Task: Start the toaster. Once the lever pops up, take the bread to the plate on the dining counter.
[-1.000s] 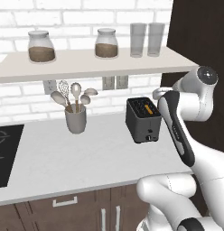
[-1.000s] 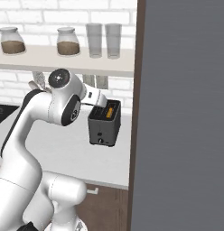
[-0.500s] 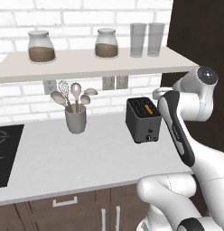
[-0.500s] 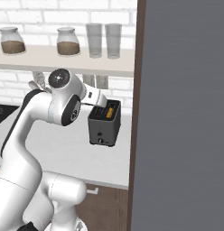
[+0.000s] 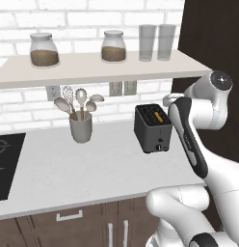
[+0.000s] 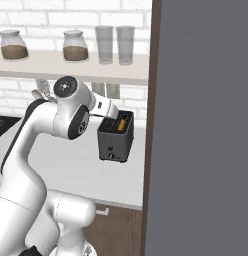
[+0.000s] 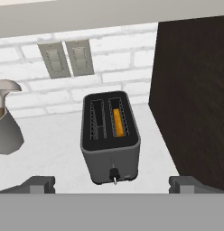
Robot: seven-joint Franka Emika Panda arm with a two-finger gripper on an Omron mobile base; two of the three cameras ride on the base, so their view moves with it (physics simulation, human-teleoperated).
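Note:
The toaster (image 5: 152, 128) (image 6: 116, 137) (image 7: 110, 135) is a dark grey box standing on the white worktop beside a tall dark cabinet. An orange-tan strip, the bread (image 7: 117, 122) (image 5: 158, 116) (image 6: 123, 121), sits low in its right slot; the left slot looks empty. A small dark lever knob (image 7: 114, 174) sticks out low on the toaster's front face. My gripper (image 7: 112, 183) hovers above and in front of the toaster, open wide, fingertips (image 7: 40, 184) well apart and holding nothing. The plate and the dining counter are out of view.
A grey utensil cup (image 5: 81, 128) (image 7: 5, 131) stands left of the toaster. Above is a shelf (image 5: 92, 71) with jars and glasses. A dark cabinet wall (image 7: 190, 94) (image 6: 201, 125) rises close on the toaster's right. A black cooktop (image 5: 5, 164) lies far left.

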